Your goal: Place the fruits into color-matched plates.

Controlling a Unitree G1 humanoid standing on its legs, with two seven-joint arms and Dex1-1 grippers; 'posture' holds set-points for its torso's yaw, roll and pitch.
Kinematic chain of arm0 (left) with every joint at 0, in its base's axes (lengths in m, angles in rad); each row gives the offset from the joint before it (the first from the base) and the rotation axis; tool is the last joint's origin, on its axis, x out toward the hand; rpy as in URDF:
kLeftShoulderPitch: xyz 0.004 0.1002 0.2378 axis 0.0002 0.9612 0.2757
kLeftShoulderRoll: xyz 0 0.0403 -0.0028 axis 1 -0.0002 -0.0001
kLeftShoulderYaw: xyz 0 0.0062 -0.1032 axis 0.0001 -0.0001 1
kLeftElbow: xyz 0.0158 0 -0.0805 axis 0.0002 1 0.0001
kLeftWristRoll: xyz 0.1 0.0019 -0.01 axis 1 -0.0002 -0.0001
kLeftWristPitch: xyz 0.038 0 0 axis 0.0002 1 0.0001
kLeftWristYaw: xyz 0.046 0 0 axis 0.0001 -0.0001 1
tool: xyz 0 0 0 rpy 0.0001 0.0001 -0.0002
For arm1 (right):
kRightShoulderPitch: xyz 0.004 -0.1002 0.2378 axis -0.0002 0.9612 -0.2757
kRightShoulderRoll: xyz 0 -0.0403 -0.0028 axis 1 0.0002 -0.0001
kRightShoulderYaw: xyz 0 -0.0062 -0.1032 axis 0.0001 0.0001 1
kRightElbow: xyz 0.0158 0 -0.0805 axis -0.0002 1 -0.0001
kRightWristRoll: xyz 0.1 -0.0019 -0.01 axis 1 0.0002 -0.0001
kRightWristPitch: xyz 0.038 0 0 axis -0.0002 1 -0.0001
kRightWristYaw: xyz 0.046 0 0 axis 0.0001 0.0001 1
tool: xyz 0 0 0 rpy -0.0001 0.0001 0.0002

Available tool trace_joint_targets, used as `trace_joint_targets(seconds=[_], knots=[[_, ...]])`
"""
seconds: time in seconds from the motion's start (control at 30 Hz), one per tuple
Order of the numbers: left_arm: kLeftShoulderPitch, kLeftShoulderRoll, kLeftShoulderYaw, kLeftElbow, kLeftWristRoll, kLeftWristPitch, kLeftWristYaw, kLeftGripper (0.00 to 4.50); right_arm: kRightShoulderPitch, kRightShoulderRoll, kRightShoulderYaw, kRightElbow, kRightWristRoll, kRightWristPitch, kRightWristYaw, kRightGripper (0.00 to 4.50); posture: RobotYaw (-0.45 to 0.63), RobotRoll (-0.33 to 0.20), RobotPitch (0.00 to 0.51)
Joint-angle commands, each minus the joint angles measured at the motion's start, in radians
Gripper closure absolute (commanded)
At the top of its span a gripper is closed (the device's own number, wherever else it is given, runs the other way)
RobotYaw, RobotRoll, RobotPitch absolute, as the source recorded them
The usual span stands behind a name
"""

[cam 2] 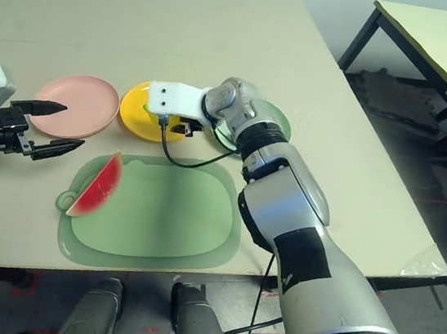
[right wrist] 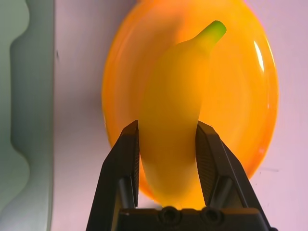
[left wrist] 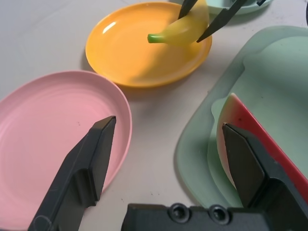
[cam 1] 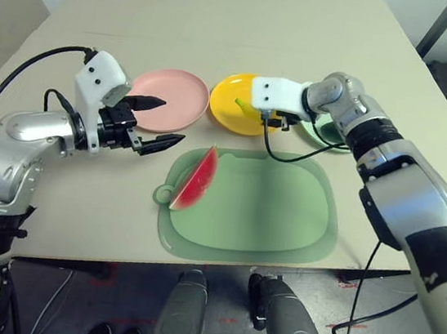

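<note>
Right gripper [right wrist: 167, 159]: jaws clamped on the yellow banana [right wrist: 175, 115], one black finger on each flank of its thick end; the green-tipped stem points away from the wrist. Fruit is held above the yellow plate [cam 1: 224, 111]; whether it touches the plate cannot be told. A black cable loops from this wrist down onto the far edge of the mat

Left gripper [cam 1: 153, 123]: jaws spread wide, holding nothing. Far finger [cam 1: 149, 103] reaches over the near left rim of the pink plate [cam 1: 171, 94]; near finger points toward the left far corner of the mat, just left of the watermelon wedge [cam 1: 196, 180]

Watermelon wedge: red flesh, green rind, lying at the left end of the pale green mat [cam 1: 275, 215], rind side to the left. Untouched by either gripper

Plates: three in a row along the far side of the mat. Pink at left, bare. Yellow in the middle, just beside the pink. Mint green plate [cam 2: 281, 123] at right, largely hidden behind the right forearm; its contents cannot be told

Mat: rounded rectangle with a small tab at the middle of its left edge, bare apart from the wedge and the cable

Surface [cam 1: 225, 27]: pale beige, bare on the far side. A second table [cam 2: 438, 39] stands well apart at far right
</note>
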Motion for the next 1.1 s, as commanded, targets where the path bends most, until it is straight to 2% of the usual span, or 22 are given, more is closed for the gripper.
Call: trace_joint_targets(seconds=[0.03,0.3,0.47,0.57,0.67,0.73,0.8,0.93,1.0,1.1], knots=[[0.017,0.012,0.017,-0.026,0.001,0.01,0.0,0.0,-0.02,0.015,-0.02,0.014,-0.015,-0.018,-0.015,2.84,0.13,0.0,0.176],[0.004,0.022,0.004,-0.011,0.025,-0.024,-0.005,0.0,-0.048,0.004,-0.035,0.02,-0.026,-0.037,-0.042,0.07,0.11,0.0,0.176],[-0.021,0.03,-0.025,0.017,0.052,-0.082,-0.051,0.0,-0.08,-0.034,-0.072,-0.003,0.002,-0.051,0.006,0.03,0.11,0.0,0.178],[-0.044,0.046,-0.045,0.043,0.083,-0.146,-0.1,0.0,-0.083,-0.07,-0.138,-0.052,0.072,-0.03,0.115,0.03,0.12,0.0,0.18],[-0.071,0.072,-0.08,0.081,0.141,-0.271,-0.162,0.0,-0.023,-0.143,-0.218,-0.193,0.182,0.121,0.304,0.03,0.11,0.0,0.182],[-0.101,0.081,-0.114,0.111,0.176,-0.392,-0.224,0.0,0.095,-0.226,-0.254,-0.429,0.269,0.366,0.449,0.03,0.11,0.0,0.182],[-0.149,0.072,-0.143,0.134,0.19,-0.483,-0.275,0.0,0.243,-0.312,-0.285,-0.739,0.366,0.684,0.529,0.03,0.1,0.0,0.182],[-0.267,0.054,-0.222,0.193,0.228,-0.663,-0.397,0.0,0.502,-0.407,-0.403,-1.235,0.59,1.237,0.495,0.03,0.07,0.0,0.181],[-0.331,0.043,-0.267,0.229,0.248,-0.748,-0.46,0.0,0.599,-0.374,-0.506,-1.394,0.671,1.417,0.396,0.03,0.06,0.0,0.176],[-0.413,0.032,-0.341,0.264,0.267,-0.84,-0.565,0.0,0.753,-0.235,-0.683,-1.611,0.758,1.539,0.218,0.03,0.05,0.0,0.175]])
